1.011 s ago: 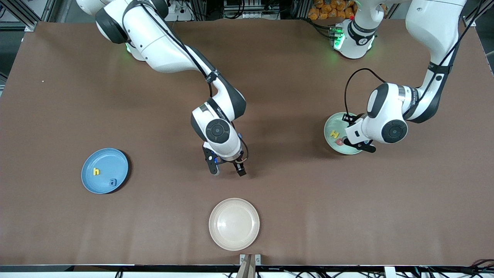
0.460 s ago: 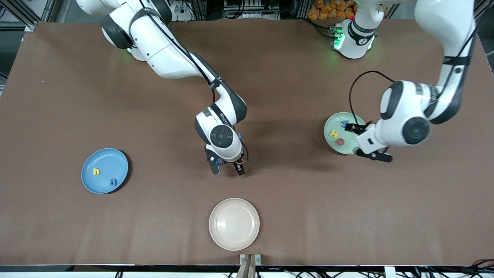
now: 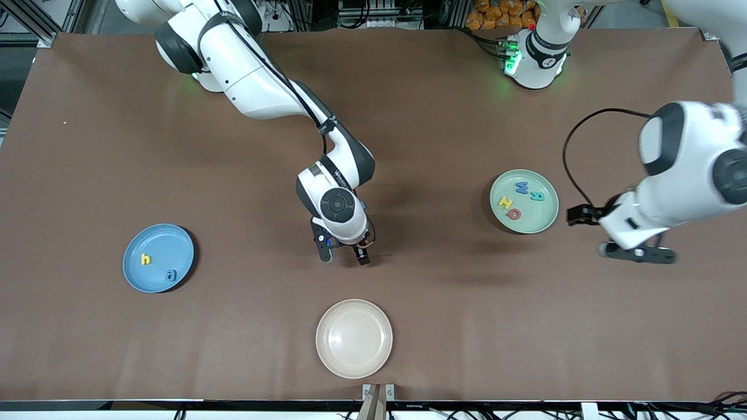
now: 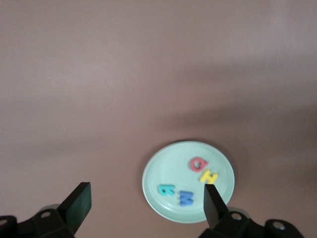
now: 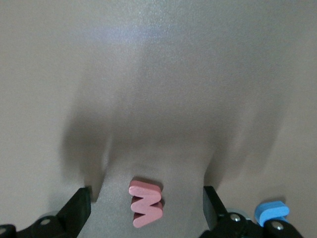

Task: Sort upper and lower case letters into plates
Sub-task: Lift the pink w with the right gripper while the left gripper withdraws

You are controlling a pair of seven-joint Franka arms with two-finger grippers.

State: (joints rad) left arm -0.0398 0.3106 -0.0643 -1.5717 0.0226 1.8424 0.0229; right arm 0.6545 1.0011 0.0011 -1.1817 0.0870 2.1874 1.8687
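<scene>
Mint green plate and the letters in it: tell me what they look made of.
The mint green plate looks like moulded plastic or melamine: one even pale colour, a smooth raised rim, a soft sheen. The four letters in it look like matte foam or soft plastic: thick, flat-faced, solid bright colours, no gloss. Neither can be settled by look alone.

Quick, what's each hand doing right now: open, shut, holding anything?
Left hand: open, empty, over bare table beside the mint green plate.
Right hand: open, empty, low over a pink letter at mid-table.
</scene>
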